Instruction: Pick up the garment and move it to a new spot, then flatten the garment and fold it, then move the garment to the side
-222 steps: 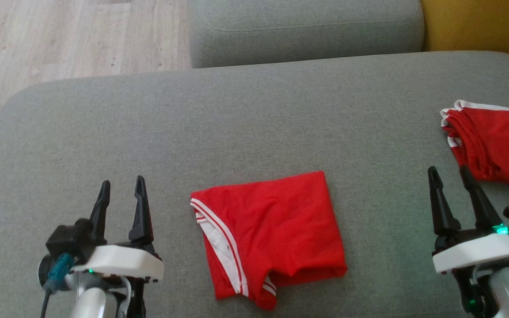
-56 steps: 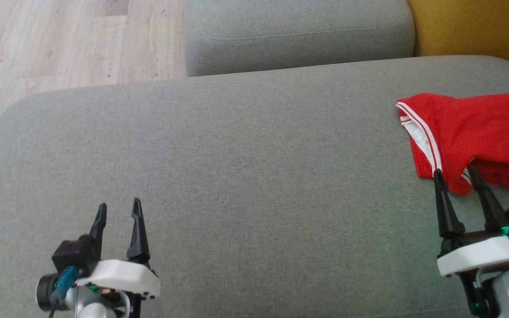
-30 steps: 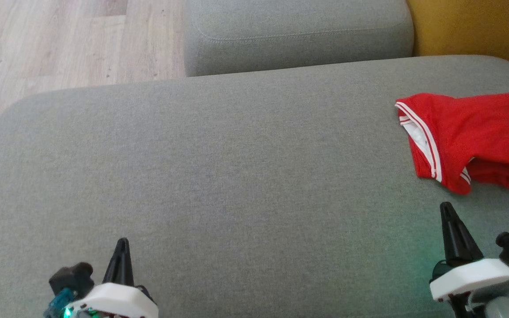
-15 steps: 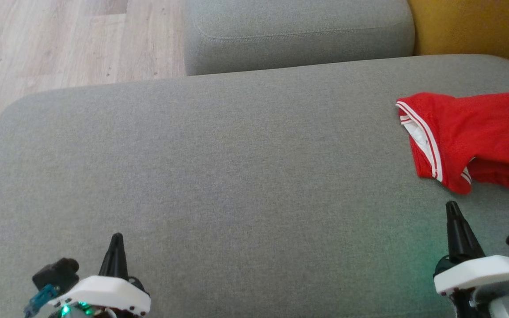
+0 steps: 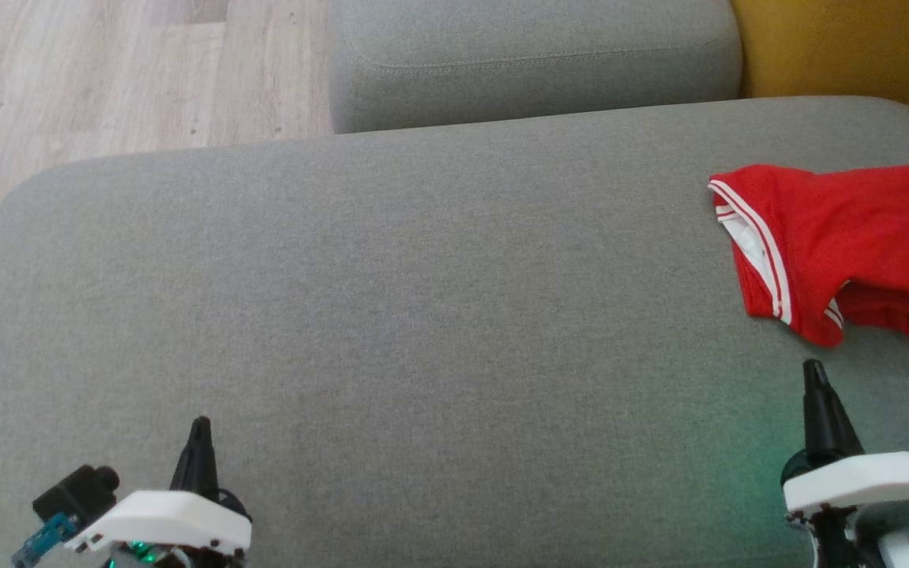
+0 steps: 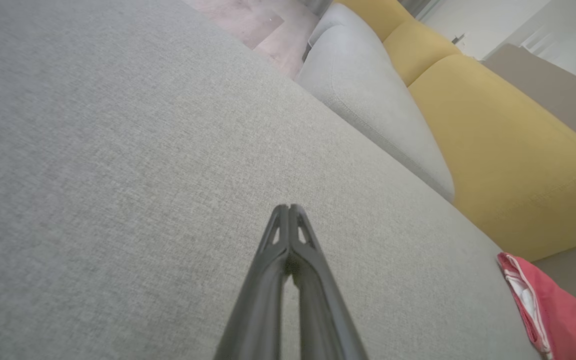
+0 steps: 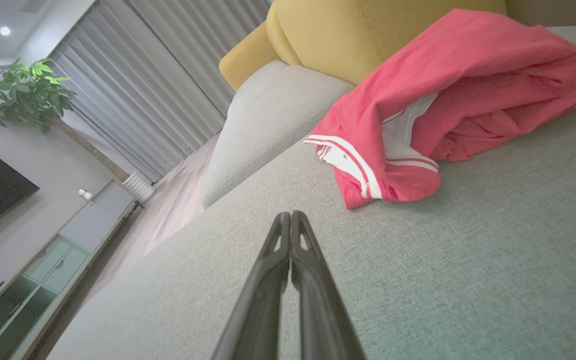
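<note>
Grey woven-fabric sofa seat (image 5: 423, 276) forms the work surface. Pale wood-plank floor (image 5: 107, 71) lies past its far left corner, a second grey upholstered cushion (image 5: 533, 55) sits against the far edge, and a mustard-yellow cushion (image 5: 849, 47) is at far right. Red folded garment with white striped trim (image 5: 841, 237) lies on the seat at the far right edge, with the striped hem facing left and white lining showing at the opening. Its lower edge is bunched, not pressed flat. Left gripper (image 5: 200, 430) is low at near left. Its two dark fingers are clenched tip to tip with nothing between them, over bare fabric and well apart from the garment. Right gripper (image 5: 815, 371) is at near right with its fingers likewise pressed together and empty. Its tip is near the garment's lower corner but clear of it, with a strip of grey seat between. Right wrist view: grey pleated curtains (image 7: 168, 65) and a green leafy plant (image 7: 30, 92) stand in the background.
</note>
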